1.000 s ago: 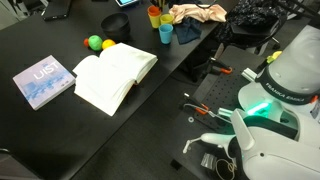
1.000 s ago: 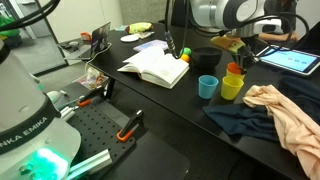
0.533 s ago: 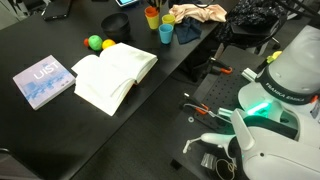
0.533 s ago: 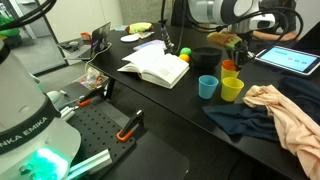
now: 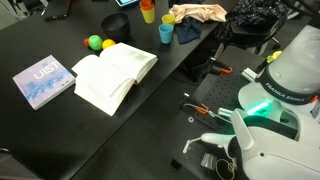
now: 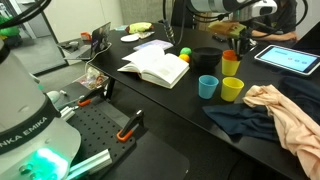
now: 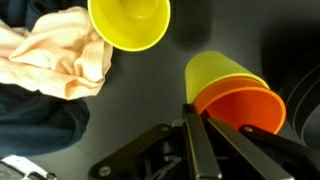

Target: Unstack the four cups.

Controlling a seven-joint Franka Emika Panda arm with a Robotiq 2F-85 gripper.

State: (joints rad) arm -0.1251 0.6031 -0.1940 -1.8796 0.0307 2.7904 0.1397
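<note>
In an exterior view my gripper (image 6: 231,50) holds a short stack a little above the black table (image 6: 180,100). The stack is an orange cup (image 6: 231,58) nested in a yellow-green cup (image 6: 231,70). In the wrist view the fingers (image 7: 195,108) pinch the orange cup's rim (image 7: 245,108), with the yellow-green cup (image 7: 218,72) under it. A blue cup (image 6: 208,86) and a yellow cup (image 6: 232,90) stand apart on the table below. The yellow cup also shows in the wrist view (image 7: 130,22). The stack (image 5: 147,11) and the blue cup (image 5: 166,33) show at the far edge.
An open book (image 5: 115,75) lies mid-table, with a blue book (image 5: 43,80) and green and yellow balls (image 5: 97,43) near it. A peach cloth (image 6: 290,115) and a dark cloth (image 6: 240,120) lie beside the cups. A black bowl (image 6: 205,57) and a tablet (image 6: 290,60) stand behind them.
The gripper has risen with the orange and yellow-green stack, lifting it off the table and away from the yellow and blue cups, which stayed put.
</note>
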